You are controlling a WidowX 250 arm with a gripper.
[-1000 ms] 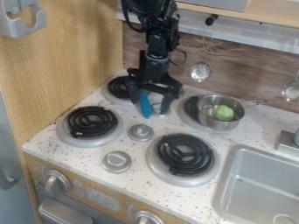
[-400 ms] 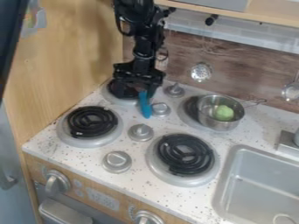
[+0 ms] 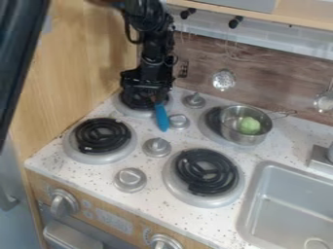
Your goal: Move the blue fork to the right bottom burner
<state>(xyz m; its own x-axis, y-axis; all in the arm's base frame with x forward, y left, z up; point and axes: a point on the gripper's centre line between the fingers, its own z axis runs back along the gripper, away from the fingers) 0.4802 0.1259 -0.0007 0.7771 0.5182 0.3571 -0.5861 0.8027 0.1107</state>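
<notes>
I have the gripper (image 3: 144, 95) over the back-left burner (image 3: 123, 108), upper left of the frame. I can't tell whether its jaws are apart or together. The blue fork (image 3: 161, 118) lies on the stovetop (image 3: 151, 170) just left of a knob (image 3: 179, 121), its upper end at the gripper's lower right edge. Pale markings on the oven panel (image 3: 114, 222), lower left, are too blurred to read.

The black arm (image 3: 144, 14) enters at the top edge, left of the view's middle; from a bulky upper joint it drops almost straight down, a dark cable (image 3: 127, 33) bowed out along its side. The wrist (image 3: 152, 59) hangs near upright; below it the gripper (image 3: 147, 80) spreads wider, pointing downward.
</notes>
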